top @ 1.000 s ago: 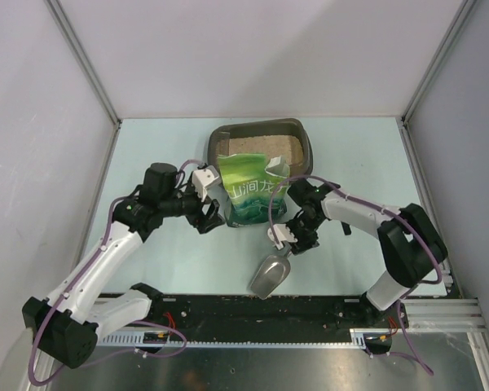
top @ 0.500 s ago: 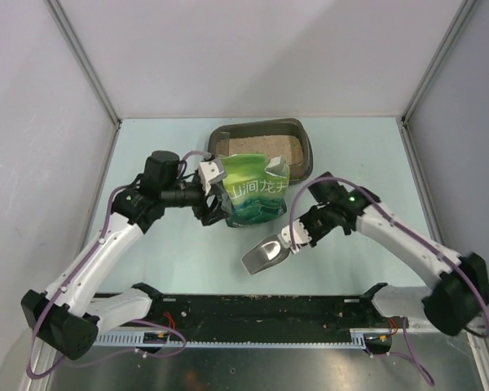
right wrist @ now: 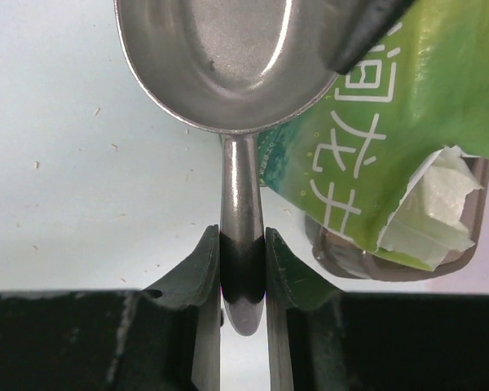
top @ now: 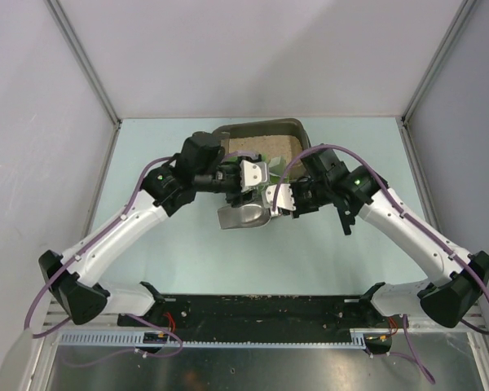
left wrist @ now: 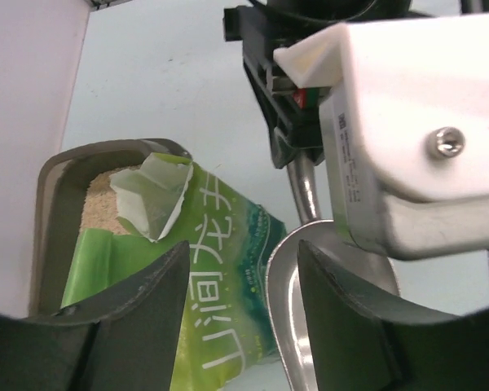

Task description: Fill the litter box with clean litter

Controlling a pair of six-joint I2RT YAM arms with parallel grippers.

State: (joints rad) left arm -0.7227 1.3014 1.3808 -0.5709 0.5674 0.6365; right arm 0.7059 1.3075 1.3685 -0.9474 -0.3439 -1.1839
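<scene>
The dark litter box (top: 297, 126) sits at the back centre with beige clean litter (top: 257, 147) in it; its rim (left wrist: 49, 187) and litter (left wrist: 98, 204) also show in the left wrist view. A green pouch (left wrist: 220, 269) with a torn-open top leans at the box's near side, mostly hidden from above. My left gripper (top: 255, 183) hovers over the pouch, jaws apart and empty (left wrist: 243, 269). My right gripper (top: 273, 204) is shut on the handle of the silver scoop (top: 243, 216). In the right wrist view the gripper (right wrist: 243, 244) holds the empty scoop (right wrist: 228, 57) beside the pouch (right wrist: 399, 122).
Both arms cross close together over the table's centre, the left gripper's white housing nearly against the right one. Grey walls stand on three sides. A black rail (top: 253, 314) runs along the near edge.
My left gripper has left the pouch's left side and moved right, over the pouch. My right gripper has carried the scoop from the front of the table up to the pouch.
</scene>
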